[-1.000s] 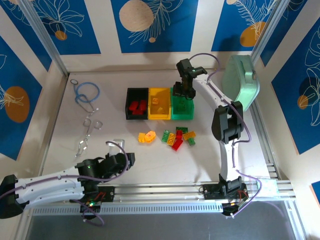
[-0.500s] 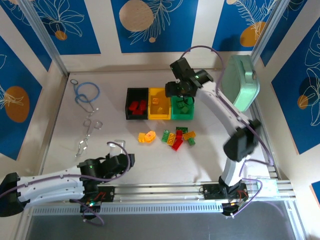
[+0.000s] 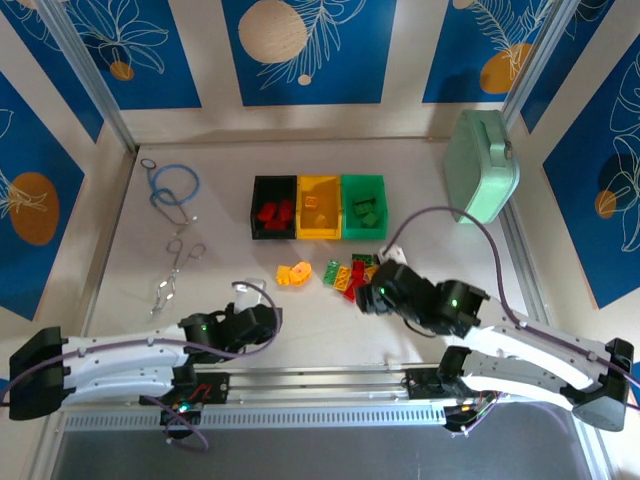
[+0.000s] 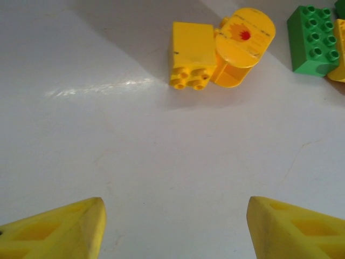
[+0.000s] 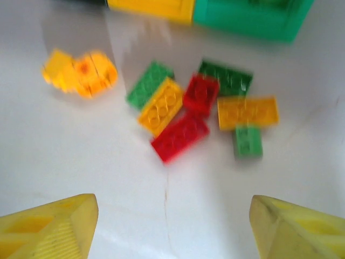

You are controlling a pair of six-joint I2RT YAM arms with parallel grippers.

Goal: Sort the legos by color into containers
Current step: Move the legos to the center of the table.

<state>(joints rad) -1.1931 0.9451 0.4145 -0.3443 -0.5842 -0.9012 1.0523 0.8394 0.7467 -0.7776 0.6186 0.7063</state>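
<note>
Three containers stand in a row: black [image 3: 256, 222], yellow [image 3: 319, 230] and green [image 3: 362, 232]. Red legos [image 3: 272, 212] lie in the black one, an orange one [image 3: 312, 203] in the yellow, green ones [image 3: 366, 212] in the green. A loose pile of red, yellow and green legos [image 3: 352, 275] lies in front of them, with a red brick [image 5: 179, 136] nearest my right gripper [image 5: 172, 226], which is open and empty just short of it. Two yellow pieces [image 4: 215, 51] lie ahead of my left gripper [image 4: 175, 226], also open and empty.
A mint-green case [image 3: 482, 165] leans at the back right. A blue cable loop [image 3: 172, 190] and metal scissors [image 3: 178, 262] lie at the left. The aluminium rail [image 3: 330, 385] runs along the near edge.
My right arm has swung from over the green container back down to the near side of the loose pile. My left gripper has edged right toward the yellow pieces.
</note>
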